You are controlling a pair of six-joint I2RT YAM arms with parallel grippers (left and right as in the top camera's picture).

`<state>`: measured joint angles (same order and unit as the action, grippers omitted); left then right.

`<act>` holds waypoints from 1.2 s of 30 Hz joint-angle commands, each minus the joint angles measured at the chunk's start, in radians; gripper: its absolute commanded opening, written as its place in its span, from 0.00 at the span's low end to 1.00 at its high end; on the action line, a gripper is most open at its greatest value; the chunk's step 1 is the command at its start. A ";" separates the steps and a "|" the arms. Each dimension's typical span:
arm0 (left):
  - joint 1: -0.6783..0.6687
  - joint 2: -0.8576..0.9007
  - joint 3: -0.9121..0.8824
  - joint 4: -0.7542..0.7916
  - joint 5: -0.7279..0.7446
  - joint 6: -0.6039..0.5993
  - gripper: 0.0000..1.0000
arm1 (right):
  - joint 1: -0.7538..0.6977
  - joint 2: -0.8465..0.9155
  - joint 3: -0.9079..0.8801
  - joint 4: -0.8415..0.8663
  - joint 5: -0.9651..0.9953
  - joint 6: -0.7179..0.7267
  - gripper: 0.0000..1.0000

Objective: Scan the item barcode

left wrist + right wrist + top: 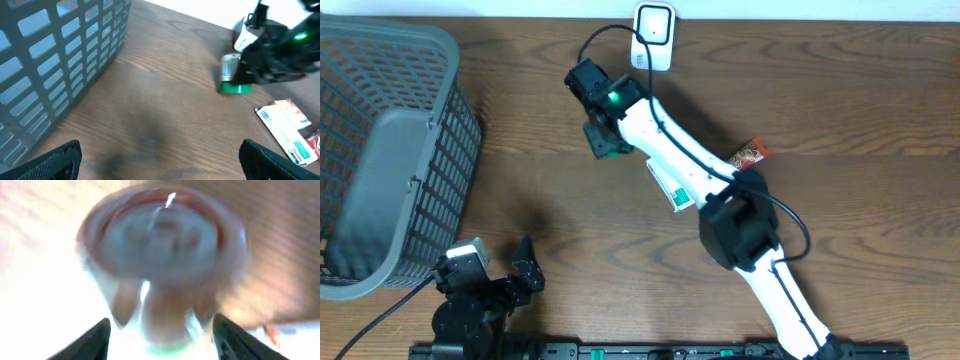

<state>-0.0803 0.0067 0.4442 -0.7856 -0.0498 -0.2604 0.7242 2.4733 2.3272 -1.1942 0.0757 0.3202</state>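
Two grippers, one basket, one scanner and at least four items on one wood-grain table (880,90). Basket (390,150): grey plastic lattice, left of frame. Scanner (653,35): white, rounded, top centre of the overhead view. Round container (231,75): cylindrical, green at one end, just below the scanner, clamped between the black fingers of the right gripper (604,138) at partial width. Flat white-and-green carton (282,132) with a printed barcode lies mid-frame beside the right arm. A red-orange packet (750,153) lies right of it. Left gripper (500,262): lower left, spread wide, holding nothing.
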 commanded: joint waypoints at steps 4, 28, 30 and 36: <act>-0.003 -0.001 -0.002 0.000 0.013 0.016 0.98 | 0.007 -0.045 -0.010 -0.240 -0.164 0.035 0.57; -0.003 -0.001 -0.002 0.000 0.013 0.016 0.98 | -0.028 -0.046 0.011 -0.209 -0.110 0.365 0.99; -0.003 -0.001 -0.002 0.000 0.013 0.016 0.98 | -0.038 -0.046 0.011 -0.173 -0.111 0.450 0.99; -0.003 -0.001 -0.002 0.000 0.013 0.016 0.98 | -0.031 -0.046 0.009 -0.016 -0.111 0.506 0.99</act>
<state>-0.0803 0.0067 0.4442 -0.7856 -0.0498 -0.2604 0.6773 2.4344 2.3165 -1.2495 -0.0452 0.7273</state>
